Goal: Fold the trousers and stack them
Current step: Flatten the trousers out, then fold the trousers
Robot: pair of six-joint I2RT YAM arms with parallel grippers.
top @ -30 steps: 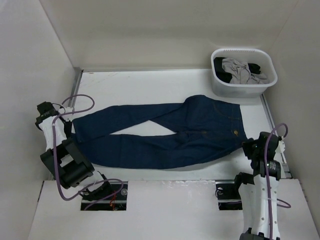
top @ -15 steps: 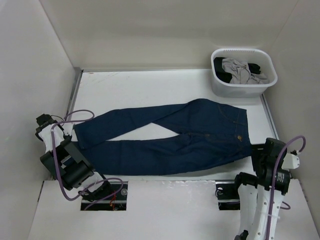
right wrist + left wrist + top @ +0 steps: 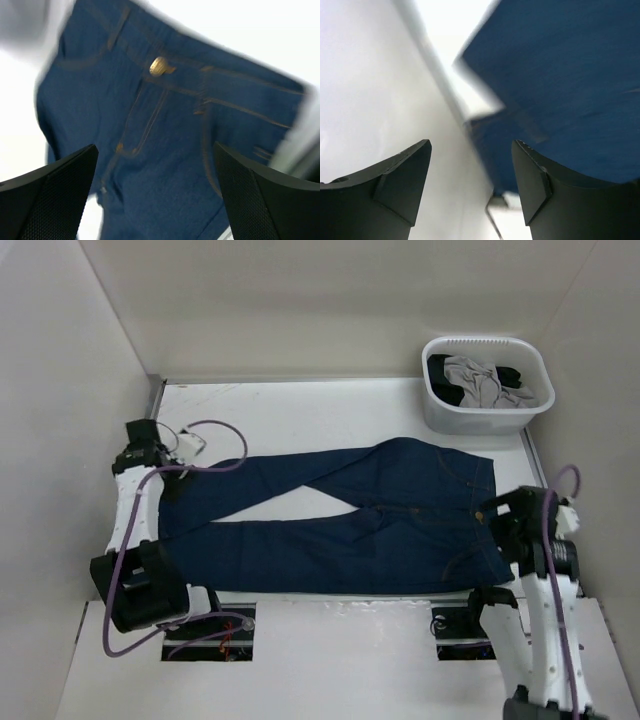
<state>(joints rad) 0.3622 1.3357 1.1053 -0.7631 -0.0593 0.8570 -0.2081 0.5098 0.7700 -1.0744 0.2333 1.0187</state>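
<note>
We see the trousers spread flat on the table, and what matters for the coming move is their long axis: it runs left to right across our workspace, waistband at the right, leg hems at the left. Each arm therefore sits at one end of the garment. The left gripper hovers at the hem end, its fingers parted and holding nothing, with the denim edge lying just ahead and to the right of it. The right gripper hangs over the waistband, jaws wide apart and empty, the brass button just beyond its fingertips. The two legs splay slightly, with a wedge of bare table between them. We judge that the fold will call for both ends to be pinched at once, left at the hems and right at the waist, and carried across the short axis. The basket of other clothes stands close behind the waist end at the far right
</note>
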